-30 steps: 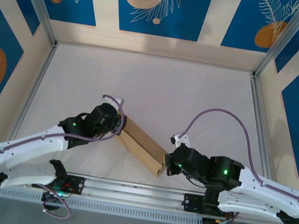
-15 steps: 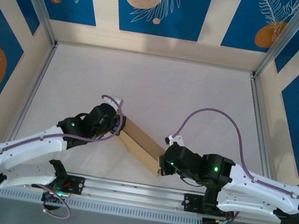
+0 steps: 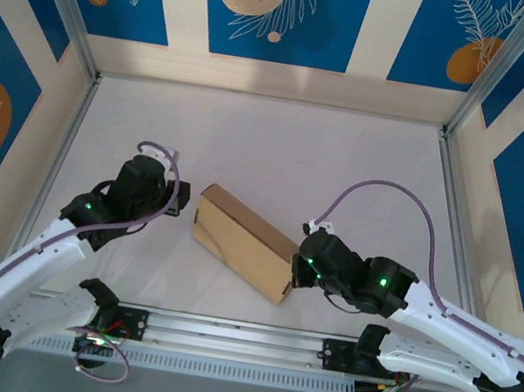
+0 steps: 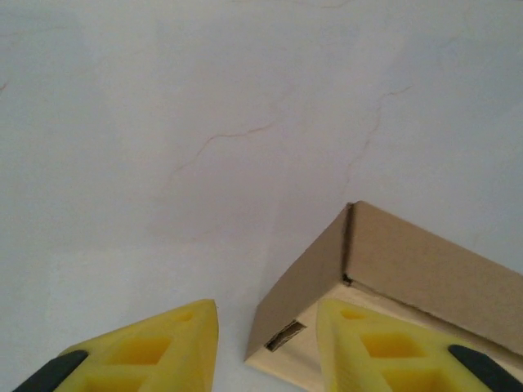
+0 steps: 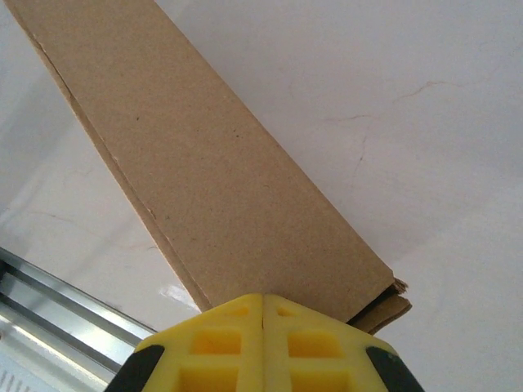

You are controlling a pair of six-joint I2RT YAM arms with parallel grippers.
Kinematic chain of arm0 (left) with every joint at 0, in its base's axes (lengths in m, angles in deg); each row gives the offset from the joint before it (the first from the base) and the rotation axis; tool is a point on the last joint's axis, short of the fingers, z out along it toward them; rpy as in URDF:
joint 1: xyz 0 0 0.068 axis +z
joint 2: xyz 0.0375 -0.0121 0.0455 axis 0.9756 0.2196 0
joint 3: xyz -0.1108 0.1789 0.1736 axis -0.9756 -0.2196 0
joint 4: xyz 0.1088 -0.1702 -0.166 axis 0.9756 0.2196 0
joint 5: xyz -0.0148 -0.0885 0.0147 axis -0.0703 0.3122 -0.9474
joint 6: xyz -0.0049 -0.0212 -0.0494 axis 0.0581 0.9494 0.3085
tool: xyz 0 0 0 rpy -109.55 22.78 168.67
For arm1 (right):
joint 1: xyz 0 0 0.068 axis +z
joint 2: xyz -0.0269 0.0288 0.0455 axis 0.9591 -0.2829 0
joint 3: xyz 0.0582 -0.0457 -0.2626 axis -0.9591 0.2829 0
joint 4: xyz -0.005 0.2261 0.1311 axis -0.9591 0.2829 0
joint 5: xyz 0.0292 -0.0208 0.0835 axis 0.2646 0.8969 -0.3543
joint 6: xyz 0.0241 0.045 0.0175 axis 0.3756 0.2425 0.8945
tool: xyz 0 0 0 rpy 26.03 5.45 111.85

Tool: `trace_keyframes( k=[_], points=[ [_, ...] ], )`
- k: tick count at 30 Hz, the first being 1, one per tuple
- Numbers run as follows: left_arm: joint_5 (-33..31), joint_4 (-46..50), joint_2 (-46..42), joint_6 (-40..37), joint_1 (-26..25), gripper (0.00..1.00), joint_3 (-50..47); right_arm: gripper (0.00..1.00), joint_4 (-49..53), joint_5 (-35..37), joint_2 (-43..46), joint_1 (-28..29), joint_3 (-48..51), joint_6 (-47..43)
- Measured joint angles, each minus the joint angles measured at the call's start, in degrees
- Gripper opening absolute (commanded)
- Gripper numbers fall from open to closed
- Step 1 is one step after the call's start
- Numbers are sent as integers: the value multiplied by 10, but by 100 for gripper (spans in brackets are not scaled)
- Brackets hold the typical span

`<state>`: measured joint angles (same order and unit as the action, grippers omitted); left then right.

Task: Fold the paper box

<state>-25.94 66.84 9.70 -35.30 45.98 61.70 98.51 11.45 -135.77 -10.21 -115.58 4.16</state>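
Paper box (image 3: 244,242): held folded above the desk (image 3: 349,161)
Left jaws: hanging released beside its corner
Right jaws: shut at its end

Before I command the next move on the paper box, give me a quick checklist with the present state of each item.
1. Left gripper open, holding nothing: ok.
2. Left gripper apart from the paper box in the top view: ok.
3. Right gripper shut, at the box's near right end: ok.
4. Right gripper actually touching the box: cannot tell.
5. Box held tilted above the table, top panel closed: ok.
6. End flaps fully tucked: cannot tell; cardboard layers stick out at the corner by the right gripper.
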Motion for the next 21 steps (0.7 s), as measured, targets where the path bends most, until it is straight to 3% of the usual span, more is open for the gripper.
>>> trace_keyframes(
  k=[4,11,21],
  points=[
    [27,-3,32,-7,10,43,0,0,-1,-12,-3,0,-3,-11],
    [82,-40,89,-4,12,41,-2,0,-6,-31,-3,14,0,-13],
    [93,-86,49,29,15,36,-56,0,-11,-34,-21,53,-5,-13]
  ],
)
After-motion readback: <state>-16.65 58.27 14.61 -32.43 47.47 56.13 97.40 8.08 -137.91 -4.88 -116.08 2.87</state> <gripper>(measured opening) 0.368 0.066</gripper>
